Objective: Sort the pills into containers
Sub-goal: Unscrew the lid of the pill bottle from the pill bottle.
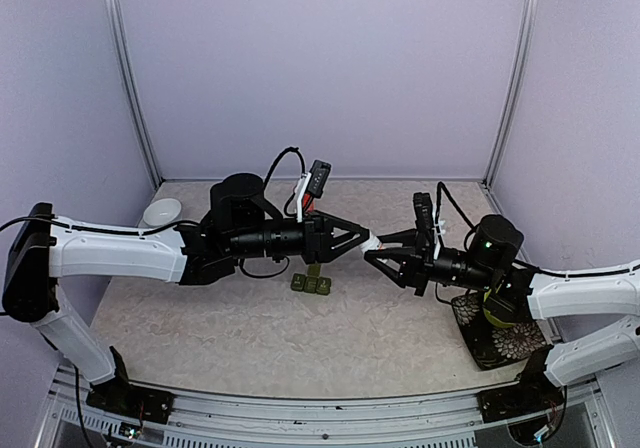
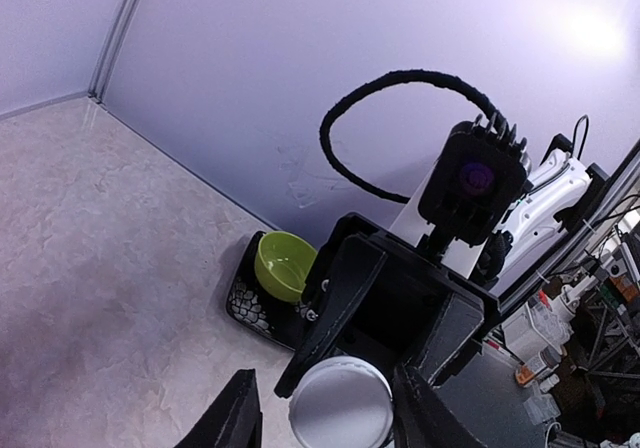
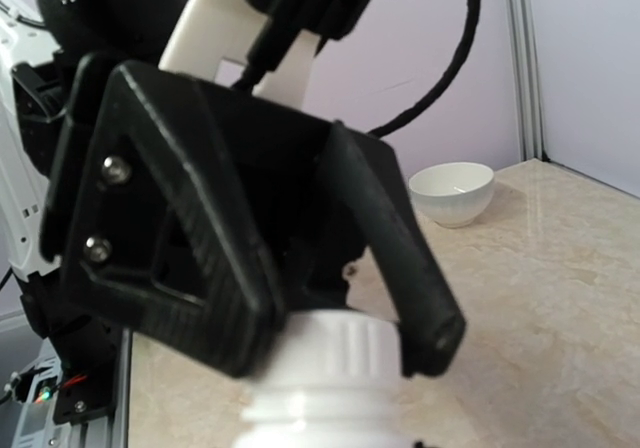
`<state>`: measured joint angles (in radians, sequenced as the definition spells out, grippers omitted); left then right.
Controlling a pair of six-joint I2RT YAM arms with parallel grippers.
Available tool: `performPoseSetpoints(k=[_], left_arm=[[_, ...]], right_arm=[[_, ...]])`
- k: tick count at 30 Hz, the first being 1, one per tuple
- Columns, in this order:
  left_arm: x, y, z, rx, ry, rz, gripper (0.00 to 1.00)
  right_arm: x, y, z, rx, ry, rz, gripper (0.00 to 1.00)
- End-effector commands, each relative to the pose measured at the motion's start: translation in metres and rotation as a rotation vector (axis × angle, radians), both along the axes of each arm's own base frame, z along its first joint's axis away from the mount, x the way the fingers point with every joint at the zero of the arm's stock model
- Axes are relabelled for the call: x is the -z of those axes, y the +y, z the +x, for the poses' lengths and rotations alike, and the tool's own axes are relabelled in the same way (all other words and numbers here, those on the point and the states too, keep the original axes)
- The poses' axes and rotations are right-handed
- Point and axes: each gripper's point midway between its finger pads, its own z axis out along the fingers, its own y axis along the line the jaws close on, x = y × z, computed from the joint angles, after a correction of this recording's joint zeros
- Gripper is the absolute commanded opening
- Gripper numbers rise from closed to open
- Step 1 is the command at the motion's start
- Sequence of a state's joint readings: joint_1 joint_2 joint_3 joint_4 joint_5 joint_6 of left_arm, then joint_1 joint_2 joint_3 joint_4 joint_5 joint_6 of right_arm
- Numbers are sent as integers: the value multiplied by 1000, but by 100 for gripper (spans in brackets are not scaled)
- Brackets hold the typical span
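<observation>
Top external view showed the right pincer (image 1: 376,248) closed on a white bottle (image 3: 320,408) at frame centre, with the left pincer (image 1: 364,241) around its cap (image 2: 340,406); whether it truly pressed, I could not tell. As the bottle seemed to lie sideways above the table (image 1: 200,328), a freed cap might spill the contents wide of the dark green pill box (image 1: 311,284), which stood just below and left of centre.

- The pill box (image 1: 311,284) is small, dark green and oblong, with three square compartments in a row.
- It lies flat on the counter (image 1: 250,338), its long side running left to right in the top view.
- It sits well to the right of the white bowl (image 1: 161,211), nearer the front edge than the bowl.
- A thin green piece stands up at its far side; whether that is a raised lid is unclear.
</observation>
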<state>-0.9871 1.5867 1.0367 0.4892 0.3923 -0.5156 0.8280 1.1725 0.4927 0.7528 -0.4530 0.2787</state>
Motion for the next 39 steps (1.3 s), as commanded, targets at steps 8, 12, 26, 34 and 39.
performPoseSetpoints(k=[8, 12, 26, 34, 39], left_arm=[[0, 4, 9, -39, 36, -7, 38], [8, 9, 24, -122, 138, 8, 39], [4, 2, 18, -78, 156, -41, 61], [-9, -3, 3, 19, 97, -102, 81], [-11, -8, -3, 50, 82, -111, 81]], right_arm=[[-6, -9, 6, 67, -78, -7, 0], [-1, -16, 14, 134, -116, -39, 0], [-4, -17, 10, 122, -152, -38, 0], [-4, -7, 0, 35, -125, -10, 0], [-5, -1, -4, -3, -107, 8, 0]])
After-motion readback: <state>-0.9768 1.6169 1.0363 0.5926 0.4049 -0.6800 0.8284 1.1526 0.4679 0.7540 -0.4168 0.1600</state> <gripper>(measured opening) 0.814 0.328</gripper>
